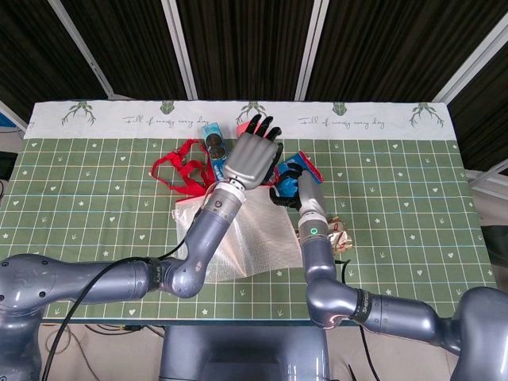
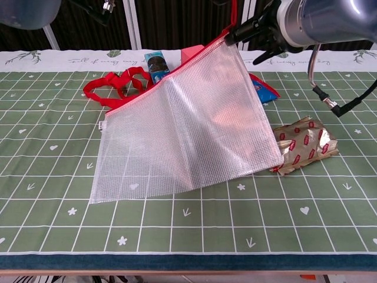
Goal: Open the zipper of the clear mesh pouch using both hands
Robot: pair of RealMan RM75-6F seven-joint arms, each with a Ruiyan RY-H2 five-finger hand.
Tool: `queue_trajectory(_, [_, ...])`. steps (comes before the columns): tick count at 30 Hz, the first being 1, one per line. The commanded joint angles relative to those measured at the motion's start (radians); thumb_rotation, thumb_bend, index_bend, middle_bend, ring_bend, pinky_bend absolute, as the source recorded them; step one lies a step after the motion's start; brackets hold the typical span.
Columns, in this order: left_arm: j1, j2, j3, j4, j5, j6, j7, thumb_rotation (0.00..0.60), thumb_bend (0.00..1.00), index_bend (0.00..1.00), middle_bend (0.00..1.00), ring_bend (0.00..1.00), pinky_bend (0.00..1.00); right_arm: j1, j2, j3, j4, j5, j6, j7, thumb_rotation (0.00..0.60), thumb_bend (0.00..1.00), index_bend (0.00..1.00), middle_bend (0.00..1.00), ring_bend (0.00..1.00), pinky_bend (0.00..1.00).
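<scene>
Right hand (image 2: 259, 29) is pinching the clear mesh pouch (image 2: 182, 135) by its top corner, lifting that end off the worktop (image 2: 53, 177). Left hand (image 1: 252, 155) is hovering open above, holding nothing. Zipper (image 2: 171, 76) looks closed; opening remains.

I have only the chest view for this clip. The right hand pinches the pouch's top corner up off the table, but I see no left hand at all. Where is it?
Observer: In the head view the left hand hovers over the upper edge of the clear mesh pouch, close beside the right hand.
Operator: Is it gripping the zipper?
Observer: It grips nothing that I can see. Its fingers are straight, apart and point toward the far side of the table; whatever lies under its palm is hidden.
Operator: Anything on the right arm that I am missing?
Observer: A small green light glows on the right forearm, which rises along the pouch's right edge.
</scene>
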Motion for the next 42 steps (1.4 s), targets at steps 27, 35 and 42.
queue_trajectory(27, [0.096, 0.062, 0.055, -0.062, 0.020, 0.023, -0.061, 0.600, 0.44, 0.66, 0.19, 0.00, 0.02, -0.034, 0.075, 0.129, -0.102, 0.173, -0.004, 0.076, 0.600, 0.57, 0.68, 0.21, 0.02, 0.21])
queue_trajectory(35, [0.110, 0.053, 0.065, -0.057, 0.032, 0.021, -0.075, 0.600, 0.44, 0.66, 0.19, 0.00, 0.02, -0.034, 0.092, 0.171, -0.105, 0.214, -0.009, 0.112, 0.600, 0.58, 0.70, 0.22, 0.02, 0.21])
queue_trajectory(42, [0.116, 0.052, 0.066, -0.053, 0.033, 0.020, -0.077, 0.600, 0.44, 0.66, 0.19, 0.00, 0.02, -0.036, 0.107, 0.200, -0.112, 0.249, -0.012, 0.139, 0.600, 0.58, 0.70, 0.22, 0.02, 0.21])
